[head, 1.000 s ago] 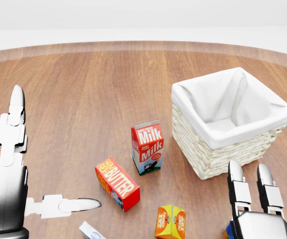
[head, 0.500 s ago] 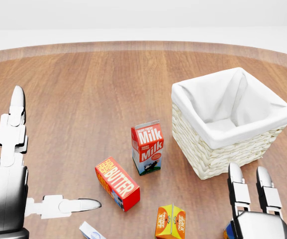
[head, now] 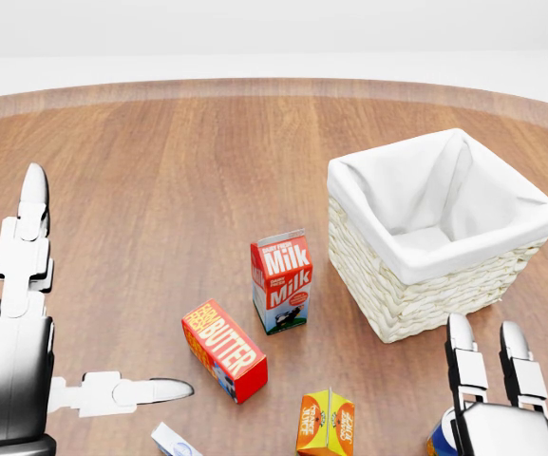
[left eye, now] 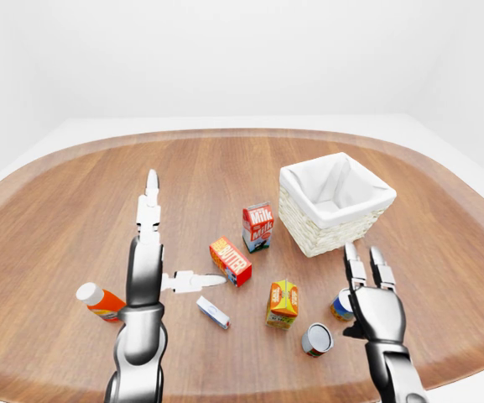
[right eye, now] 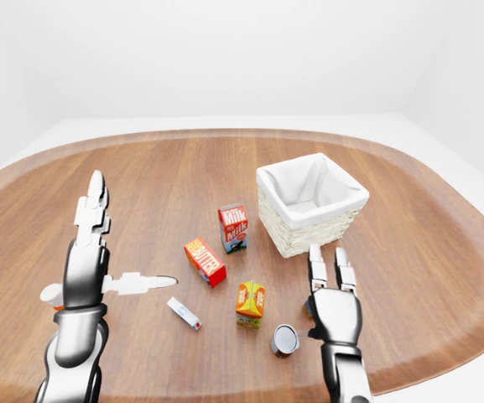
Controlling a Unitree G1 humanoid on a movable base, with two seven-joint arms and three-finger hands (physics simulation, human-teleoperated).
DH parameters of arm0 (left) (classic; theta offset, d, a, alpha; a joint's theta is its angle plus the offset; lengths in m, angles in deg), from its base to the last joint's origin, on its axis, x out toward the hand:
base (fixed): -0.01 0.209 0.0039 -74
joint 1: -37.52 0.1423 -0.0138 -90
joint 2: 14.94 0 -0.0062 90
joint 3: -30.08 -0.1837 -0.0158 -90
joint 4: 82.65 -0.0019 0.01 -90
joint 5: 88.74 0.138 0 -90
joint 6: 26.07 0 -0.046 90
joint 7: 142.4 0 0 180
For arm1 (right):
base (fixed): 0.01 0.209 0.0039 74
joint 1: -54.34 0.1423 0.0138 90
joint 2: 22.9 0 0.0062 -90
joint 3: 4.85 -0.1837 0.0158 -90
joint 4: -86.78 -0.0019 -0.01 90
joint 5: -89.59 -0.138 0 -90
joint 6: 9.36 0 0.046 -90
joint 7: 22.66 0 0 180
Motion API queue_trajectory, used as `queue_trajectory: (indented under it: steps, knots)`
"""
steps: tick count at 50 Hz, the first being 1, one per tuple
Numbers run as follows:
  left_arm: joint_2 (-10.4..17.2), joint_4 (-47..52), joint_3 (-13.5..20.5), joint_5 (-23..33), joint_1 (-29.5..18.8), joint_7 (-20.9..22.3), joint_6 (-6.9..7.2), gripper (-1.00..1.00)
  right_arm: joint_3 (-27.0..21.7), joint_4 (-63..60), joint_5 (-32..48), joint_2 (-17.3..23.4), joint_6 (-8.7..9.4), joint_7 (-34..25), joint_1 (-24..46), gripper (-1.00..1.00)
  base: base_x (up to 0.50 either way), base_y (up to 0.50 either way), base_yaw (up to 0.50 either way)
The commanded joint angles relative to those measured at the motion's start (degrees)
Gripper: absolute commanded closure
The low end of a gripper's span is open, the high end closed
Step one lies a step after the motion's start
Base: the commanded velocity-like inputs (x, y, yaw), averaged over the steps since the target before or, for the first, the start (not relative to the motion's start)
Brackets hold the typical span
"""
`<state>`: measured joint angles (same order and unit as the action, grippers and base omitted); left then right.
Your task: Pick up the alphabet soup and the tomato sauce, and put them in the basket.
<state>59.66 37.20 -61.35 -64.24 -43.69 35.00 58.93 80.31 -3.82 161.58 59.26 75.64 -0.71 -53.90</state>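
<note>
The wicker basket (left eye: 307, 227) with a white cloth lining stands at the right of the round wooden table. Below it, a can with a blue and orange label (left eye: 339, 306) stands partly hidden behind my right hand (left eye: 363, 270), which is open with its fingers pointing up, just right of the can. A second can with a red rim (left eye: 316, 339) stands upright to the lower left of that hand, grey end up. I cannot read either label. My left hand (left eye: 173, 243) is open at the left, fingers upright and thumb out, holding nothing.
A milk carton (left eye: 257, 227) stands left of the basket, with a butter box (left eye: 231, 261) lower left of it. An orange juice carton (left eye: 283, 303), a small white and blue box (left eye: 213, 312) and an orange bottle with a white cap (left eye: 99, 300) lie lower down.
In the head view my right hand has sunk a little lower and shifted slightly right, baring more of the blue can's edge. The left hand and the objects have not moved.
</note>
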Motion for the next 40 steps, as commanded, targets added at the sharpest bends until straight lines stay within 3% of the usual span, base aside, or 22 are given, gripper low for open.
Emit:
queue_trajectory:
  steps: [1,40]
  knots:
    - [0.0,0.3,-0.1,0.2,0.1,0.0,0.0,-1.0,-0.1,3.0,-0.2,0.6,0.0,0.9,1.5,-1.0,0.0,0.0,0.0]
    - [0.0,0.2,-0.1,0.3,0.1,0.0,0.0,-1.0,1.8,18.0,-2.1,4.0,0.0,6.6,8.4,-1.0,0.0,0.0,0.0]
